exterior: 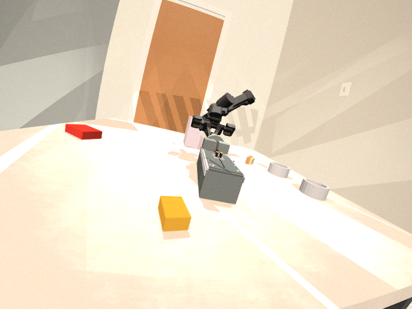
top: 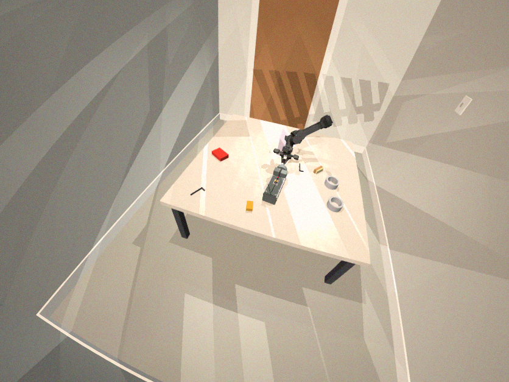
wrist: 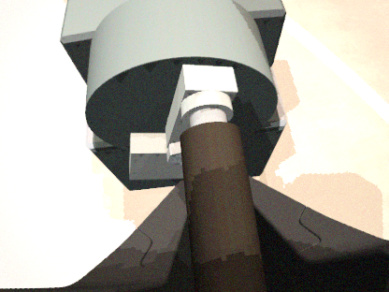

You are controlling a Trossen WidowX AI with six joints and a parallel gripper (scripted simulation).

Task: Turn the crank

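Note:
The dark grey machine [top: 270,197] [exterior: 220,187] stands on the table with its round grey housing [wrist: 178,31] towards the arm. The white crank arm [wrist: 209,79] carries a brown handle [wrist: 212,153]. My gripper [top: 284,161] [exterior: 213,134] [wrist: 212,188] is shut on the handle, one finger on each side; the handle hides part of the fingertips. On the machine's top, the red pointer [exterior: 217,149] shows small beside the brass marks [exterior: 221,154]. It appears slightly towards the crank end from them, but exact alignment is too small to tell. The wrist view does not show the pointer.
An orange block [top: 249,206] [exterior: 174,213] lies near the machine's far end. A red block [top: 220,153] [exterior: 83,131] lies left. Two grey rings and a small tan block [top: 318,169] [exterior: 250,159] lie right. A pink panel [exterior: 192,135] stands behind the gripper. Black L-shaped pieces lie on the table.

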